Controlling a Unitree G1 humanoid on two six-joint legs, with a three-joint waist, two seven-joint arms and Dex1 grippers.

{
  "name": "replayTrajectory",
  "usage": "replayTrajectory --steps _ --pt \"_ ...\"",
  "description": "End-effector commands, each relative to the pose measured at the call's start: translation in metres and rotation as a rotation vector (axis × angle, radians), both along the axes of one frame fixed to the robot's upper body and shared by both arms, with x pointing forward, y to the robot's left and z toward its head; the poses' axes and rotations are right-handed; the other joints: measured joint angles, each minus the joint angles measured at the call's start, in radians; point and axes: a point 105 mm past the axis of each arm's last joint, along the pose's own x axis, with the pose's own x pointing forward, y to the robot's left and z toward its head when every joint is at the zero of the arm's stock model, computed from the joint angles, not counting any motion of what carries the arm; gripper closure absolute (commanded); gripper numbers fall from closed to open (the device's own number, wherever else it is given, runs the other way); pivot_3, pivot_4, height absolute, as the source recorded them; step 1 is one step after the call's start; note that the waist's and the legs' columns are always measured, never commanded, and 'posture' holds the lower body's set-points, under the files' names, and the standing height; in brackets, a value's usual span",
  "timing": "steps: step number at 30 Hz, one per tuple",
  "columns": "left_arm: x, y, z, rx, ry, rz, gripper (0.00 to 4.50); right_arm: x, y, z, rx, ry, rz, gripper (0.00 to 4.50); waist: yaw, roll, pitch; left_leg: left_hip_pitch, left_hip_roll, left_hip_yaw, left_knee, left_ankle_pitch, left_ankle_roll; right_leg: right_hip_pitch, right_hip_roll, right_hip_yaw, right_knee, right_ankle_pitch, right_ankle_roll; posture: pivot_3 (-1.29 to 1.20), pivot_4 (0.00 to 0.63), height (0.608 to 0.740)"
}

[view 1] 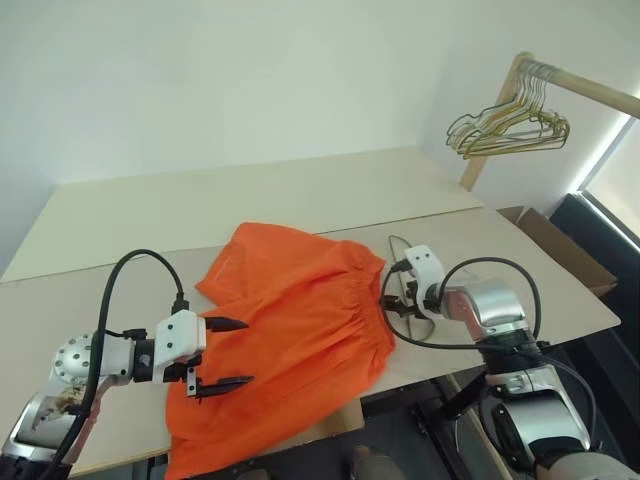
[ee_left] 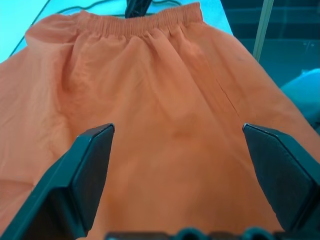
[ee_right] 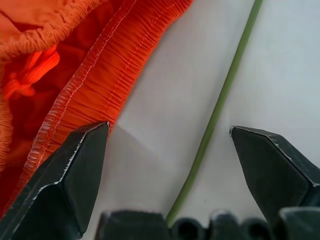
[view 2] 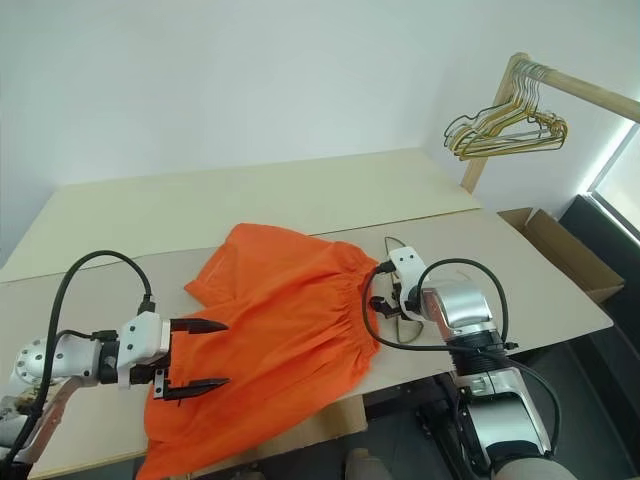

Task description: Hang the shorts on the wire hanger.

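While bright orange soft fabric shorts (view 1: pixel 295 335) lie mid-frame on the desk (view 1: pixel 250 200), both claws gape empty; right claw (ee_right: pixel 167 150) straddles thin olive-green wire hanger (ee_right: pixel 220 107), left claw (view 1: pixel 222 352) over the fabric. Next: pinch wire.

Plain white wall (view 1: pixel 250 80) seen behind, pale worktop (view 1: pixel 300 200) set in front, wooden rail (view 1: pixel 585 90) hung with bunched hangers (view 1: pixel 505 128), cardboard box (view 1: pixel 560 250) placed beside, bright window (view 1: pixel 622 165) at the edge

The left gripper (view 2: pixel 195 355) points right, fingers spread wide. The right gripper (view 1: pixel 398 297) angles downward, jaws equally wide.
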Motion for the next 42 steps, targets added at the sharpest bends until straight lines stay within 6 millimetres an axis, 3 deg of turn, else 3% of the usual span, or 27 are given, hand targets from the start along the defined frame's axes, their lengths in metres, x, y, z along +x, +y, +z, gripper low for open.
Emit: replayTrajectory --steps 1,2,5,16,17,21,25,30,35,39,42 --pt "0.000 0.000 0.005 0.017 -0.037 -0.011 0.05 -0.001 -0.008 -0.006 -0.010 0.037 -0.049 0.00 0.000 0.000 0.000 0.001 0.000 0.000 0.000 0.000 0.000 0.001 0.000 0.000 0.000 0.000 0.000 -0.02 0.000 0.740" --pt "0.000 0.000 0.005 0.017 -0.037 -0.012 0.05 -0.002 -0.007 -0.007 -0.001 0.043 -0.047 0.00 0.001 0.000 0.000 0.003 0.000 0.000 0.000 0.000 0.000 0.002 0.000 0.000 0.000 0.000 0.000 -0.02 0.000 0.740" --pt "-0.001 -0.001 0.005 0.020 -0.039 -0.016 0.00 -0.006 -0.006 -0.011 -0.038 0.053 -0.019 0.58 0.001 0.000 0.000 0.004 0.000 0.000 0.000 0.000 0.000 0.003 0.000 0.000 0.000 0.000 0.000 -0.02 0.000 0.740" --pt "-0.001 -0.004 0.003 0.034 -0.049 -0.034 0.00 -0.015 -0.009 -0.026 -0.120 0.084 0.010 4.31 0.005 -0.001 -0.001 0.004 0.000 0.000 -0.001 0.000 0.000 0.003 0.000 0.000 0.000 -0.002 0.001 -0.01 0.000 0.740" --pt "0.000 -0.004 0.003 0.035 -0.050 -0.035 0.00 -0.015 -0.009 -0.027 -0.124 0.088 0.012 4.49 0.005 -0.001 -0.002 0.005 0.000 0.000 -0.001 0.000 0.000 0.003 0.000 0.000 0.000 -0.002 0.001 -0.01 0.000 0.740" --pt "0.001 -0.004 0.003 0.031 -0.054 -0.034 0.00 -0.014 -0.012 -0.028 -0.173 0.075 0.017 4.49 0.004 -0.003 -0.003 0.005 0.001 0.000 -0.001 0.000 0.000 0.004 0.000 0.000 0.000 -0.002 0.001 0.00 0.000 0.740" --pt "0.005 -0.005 0.005 0.000 -0.072 -0.011 0.00 -0.004 -0.015 -0.018 -0.158 0.008 -0.034 4.49 0.005 -0.005 -0.005 0.006 0.001 0.000 -0.002 0.000 0.000 0.005 0.000 0.000 0.000 -0.004 0.004 0.00 0.000 0.740" --pt "0.035 -0.009 0.027 -0.208 -0.115 0.178 0.00 0.021 -0.026 0.021 -0.104 -0.160 -0.193 4.49 0.006 -0.004 -0.004 0.008 0.001 -0.002 -0.001 0.000 0.000 0.005 0.000 0.002 0.000 -0.004 0.005 -0.02 0.000 0.740" --pt "0.063 -0.015 0.039 -0.460 -0.057 0.340 0.00 0.040 -0.022 0.066 -0.085 -0.391 -0.234 4.49 0.002 0.000 -0.002 0.004 -0.001 -0.003 -0.001 0.000 0.000 0.001 0.000 0.004 0.001 0.000 0.001 -0.03 0.000 0.740" --pt "0.079 -0.030 0.049 -0.663 0.104 0.401 0.00 0.040 0.004 0.104 0.032 -0.557 -0.147 4.49 -0.001 0.000 -0.002 0.000 -0.001 -0.004 -0.002 -0.001 0.001 -0.002 0.000 0.004 0.001 0.000 0.001 -0.02 0.000 0.740" --pt "0.086 -0.043 0.056 -0.818 0.253 0.397 0.00 0.026 0.039 0.131 0.097 -0.728 0.027 4.49 0.001 0.000 -0.002 -0.004 -0.001 -0.008 -0.001 -0.001 0.001 -0.004 -0.001 0.003 0.000 0.000 0.001 -0.02 0.000 0.740"
